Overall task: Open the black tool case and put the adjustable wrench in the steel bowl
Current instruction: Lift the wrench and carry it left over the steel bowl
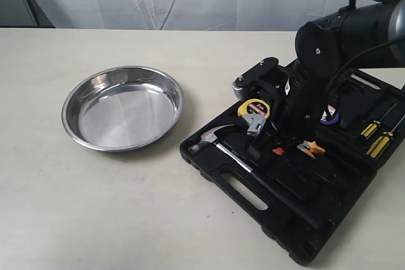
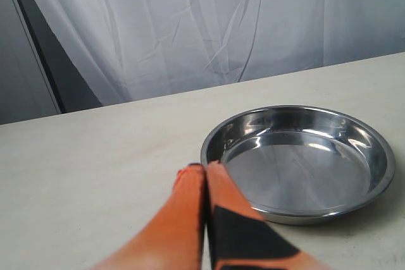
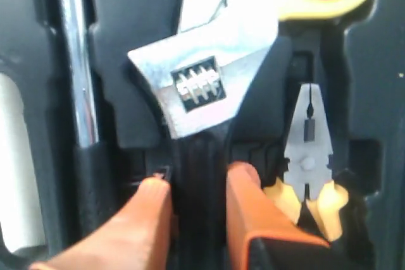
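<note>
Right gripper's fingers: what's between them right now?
The adjustable wrench, its black handle flanked by both fingers of the right gripper. The right wrist view shows it.

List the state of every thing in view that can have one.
black tool case: open, both halves lying flat.
steel bowl: upright, empty.
adjustable wrench: held just above the case, not yet in the bowl.
left gripper: shut, holding nothing.
right gripper: holding the wrench handle.

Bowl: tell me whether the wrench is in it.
No, the bowl is bare inside; the wrench is in the right gripper.
</note>
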Controlling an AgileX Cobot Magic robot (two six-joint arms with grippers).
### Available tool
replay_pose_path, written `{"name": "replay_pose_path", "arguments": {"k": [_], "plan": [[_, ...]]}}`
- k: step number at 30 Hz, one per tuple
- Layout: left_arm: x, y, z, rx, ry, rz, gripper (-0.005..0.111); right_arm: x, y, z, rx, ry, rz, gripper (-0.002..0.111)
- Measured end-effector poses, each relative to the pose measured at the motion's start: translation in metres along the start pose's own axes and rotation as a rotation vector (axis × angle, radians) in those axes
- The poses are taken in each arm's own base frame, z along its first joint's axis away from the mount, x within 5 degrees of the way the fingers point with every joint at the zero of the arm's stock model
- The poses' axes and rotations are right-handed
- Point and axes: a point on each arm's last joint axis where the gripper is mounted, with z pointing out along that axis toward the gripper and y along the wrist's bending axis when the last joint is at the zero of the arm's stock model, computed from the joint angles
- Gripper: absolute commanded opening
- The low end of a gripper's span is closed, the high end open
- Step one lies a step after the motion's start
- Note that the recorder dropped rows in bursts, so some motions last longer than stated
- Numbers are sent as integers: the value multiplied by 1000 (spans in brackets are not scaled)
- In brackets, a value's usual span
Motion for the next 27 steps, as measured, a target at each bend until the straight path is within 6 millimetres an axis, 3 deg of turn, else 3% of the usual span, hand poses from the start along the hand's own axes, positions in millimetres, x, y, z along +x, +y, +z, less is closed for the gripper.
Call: {"name": "replay_pose_path", "arguments": {"k": [3,7,11,13,18,21,24,27], "plan": [[0,0,0,0,0,0,0,-6,0,-1,-5,-62,20,0],[0,0,0,0,0,0,0,-34,0,-18,-40,-236,63,-1],[0,0,0,0,0,0,0,-76,2,-35,-104,-379,29,-1],[0,0,0,0,0,0,0,-111,14,-37,-113,-439,-85,-1],[0,0,0,0,0,0,0,-144,58,-36,-243,-443,-352,-1],[0,0,0,0,0,0,0,-149,88,-36,-374,-317,-549,-1],[0,0,0,0,0,0,0,-153,85,-31,-329,-219,-571,-1],[0,0,0,0,0,0,0,-163,71,-24,-197,-229,-498,-1]]}}
